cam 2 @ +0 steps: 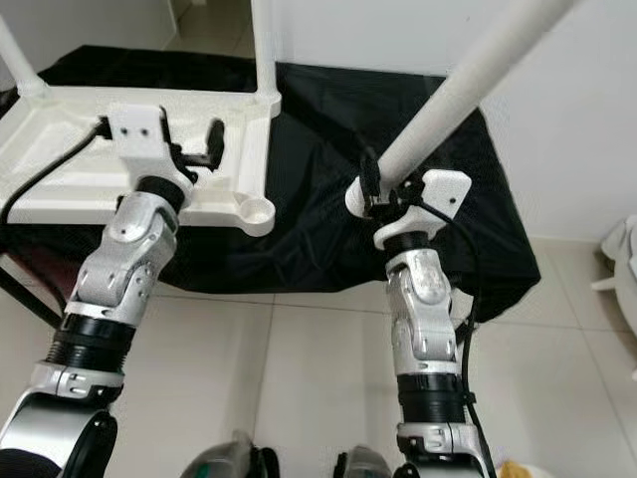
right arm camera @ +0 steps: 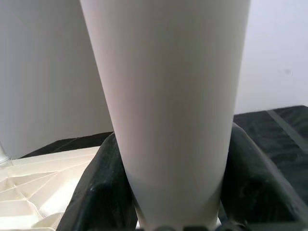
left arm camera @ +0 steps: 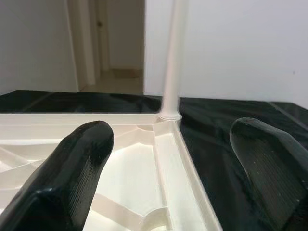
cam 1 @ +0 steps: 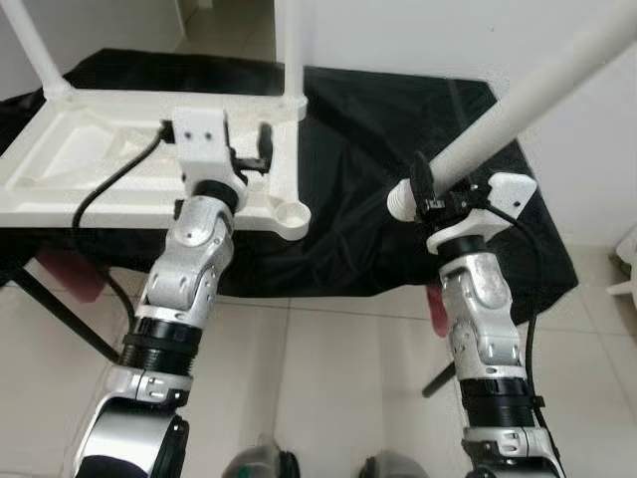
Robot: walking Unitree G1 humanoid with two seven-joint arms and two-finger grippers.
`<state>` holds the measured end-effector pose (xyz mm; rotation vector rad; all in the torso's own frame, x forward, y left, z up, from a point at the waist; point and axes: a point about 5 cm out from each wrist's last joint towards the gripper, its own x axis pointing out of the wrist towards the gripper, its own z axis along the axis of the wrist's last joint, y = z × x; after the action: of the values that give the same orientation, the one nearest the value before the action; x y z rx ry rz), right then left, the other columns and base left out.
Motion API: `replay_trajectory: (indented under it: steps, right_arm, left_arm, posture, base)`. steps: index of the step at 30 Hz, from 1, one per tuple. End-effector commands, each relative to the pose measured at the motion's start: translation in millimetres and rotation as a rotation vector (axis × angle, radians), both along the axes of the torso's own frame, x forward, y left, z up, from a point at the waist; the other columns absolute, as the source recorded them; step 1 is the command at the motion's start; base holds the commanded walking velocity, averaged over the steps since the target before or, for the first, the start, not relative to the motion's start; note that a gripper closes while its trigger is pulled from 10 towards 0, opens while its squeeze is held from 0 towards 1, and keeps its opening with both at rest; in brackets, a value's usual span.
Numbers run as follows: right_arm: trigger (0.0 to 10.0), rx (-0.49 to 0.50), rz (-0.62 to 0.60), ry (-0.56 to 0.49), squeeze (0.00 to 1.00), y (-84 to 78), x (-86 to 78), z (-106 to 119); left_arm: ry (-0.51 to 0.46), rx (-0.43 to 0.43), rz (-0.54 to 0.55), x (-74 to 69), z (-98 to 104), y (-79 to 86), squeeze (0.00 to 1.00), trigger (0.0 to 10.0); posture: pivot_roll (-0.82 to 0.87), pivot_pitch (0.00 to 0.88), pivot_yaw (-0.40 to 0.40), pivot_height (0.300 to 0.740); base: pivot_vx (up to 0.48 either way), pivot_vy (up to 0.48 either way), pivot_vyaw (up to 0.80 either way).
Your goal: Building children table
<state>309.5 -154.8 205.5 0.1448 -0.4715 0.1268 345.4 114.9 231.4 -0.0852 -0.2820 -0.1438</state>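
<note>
Leftmost, the white tabletop (cam 1: 100, 164) lies upside down on the worktop (cam 1: 398, 199), which is draped in black cloth. The tabletop covers the worktop's left half and its near edge runs close to the worktop's near edge. Two legs already stand in its far corners: one at the far left (cam 1: 30, 45) and one at the far right (cam 1: 291, 50), both rising out of the picture. At the tabletop's near right corner an open round socket (cam 1: 293, 211) sits close to the worktop's front edge.

The left hand (cam 1: 257, 151) hovers over the tabletop's right rim, a little behind that socket, with its fingers (left arm camera: 72, 168) spread wide and gripping nothing. In the left wrist view the rim runs away between the two fingers toward the far-right leg, white plastic on one side and bare black cloth on the other.

Right of the tabletop the cloth lies bare as far as the worktop's right edge, with a white wall just beyond it. The right hand (cam 1: 430, 189) is over this open stretch, near the front edge, pinching a loose leg (cam 1: 537, 85) close to its ribbed lower end. That leg slants up and to the right, toward the wall. Its lower end is well apart from the socket, with bare cloth between them.
</note>
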Motion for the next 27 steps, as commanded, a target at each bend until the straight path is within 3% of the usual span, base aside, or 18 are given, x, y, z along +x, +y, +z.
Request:
replay_trajectory:
  steps: [1, 10, 16, 19, 27]
  right_arm:
    - [10.0, 0.002, -0.019, -0.008, 0.0, -3.6, -0.1, 0]
    - [10.0, 0.001, -0.022, -0.01, 0.0, -2.4, 0.1, -1]
    - [10.0, -0.001, -0.023, -0.011, 0.0, -2.1, 0.5, -1]
    - [10.0, -0.007, -0.024, -0.017, 0.0, -3.2, 3.3, 1]
    - [10.0, -0.009, -0.02, -0.02, 0.0, -2.7, 5.8, 2]
  left_arm:
    - [0.0, 0.015, -0.018, -0.2, 0, -5.7, 0.0, 10.0]
    - [-0.005, 0.019, -0.022, 0.1, 1, -6.5, 0.0, 10.0]
    - [-0.015, 0.024, -0.024, -0.1, 2, -7.2, 0.0, 10.0]
    - [-0.031, 0.087, -0.057, 0.1, 5, -17.6, 0.0, 10.0]
    - [-0.037, 0.117, -0.061, 1.0, 6, -21.0, 0.0, 10.0]
  posture:
    - [-0.01, 0.01, 0.023, 0.74]
    - [0.0, 0.013, 0.023, 0.74]
    - [0.0, 0.014, 0.018, 0.74]
    - [0.01, 0.024, -0.007, 0.74]
    - [0.0, 0.031, -0.014, 0.74]
  base:
    - [0.0, 0.356, 0.0]
    - [0.0, 0.35, 0.0]
    - [0.0, 0.0, 0.0]
    - [0.0, 0.0, 0.0]
    - [0.0, 0.0, 0.0]
